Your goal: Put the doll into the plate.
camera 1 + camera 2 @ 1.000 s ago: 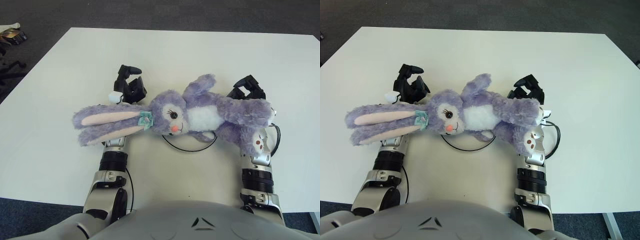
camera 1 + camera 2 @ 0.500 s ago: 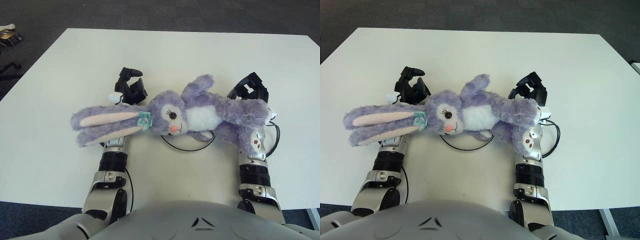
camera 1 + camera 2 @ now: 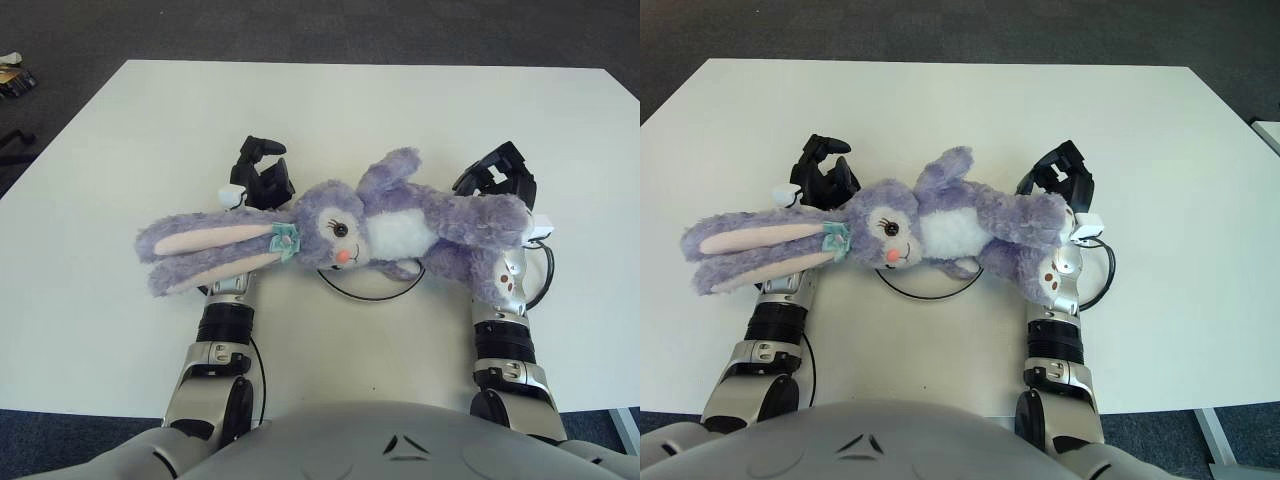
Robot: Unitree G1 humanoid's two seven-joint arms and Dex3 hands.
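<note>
Across both forearms, left to right: doll [image 3: 350,225], a purple plush rabbit, lies sideways, long ears hanging out past the left wrist, head near the left hand [image 3: 262,180], body and legs draped over the right wrist next to the right hand [image 3: 500,175]. Left hand fingers loosely curled, holding nothing that shows; doll only rests on the arm behind it. Right hand fingers also half curled upward, empty as far as visible, legs lying over the wrist just below. Change over the last second: small. Doll has slid a little toward the robot's left and slightly farther up the table [image 3: 400,110], ears reaching further out, right hand edged forward with it. So it is being carried, cradled rather than gripped. A thin dark ring [image 3: 372,290] shows on the table under the doll's belly, could be the plate rim, cannot tell. No clear plate in view otherwise. Judgement: transport in progress, placement not done, doll could slip off since nothing clamps it.
</note>
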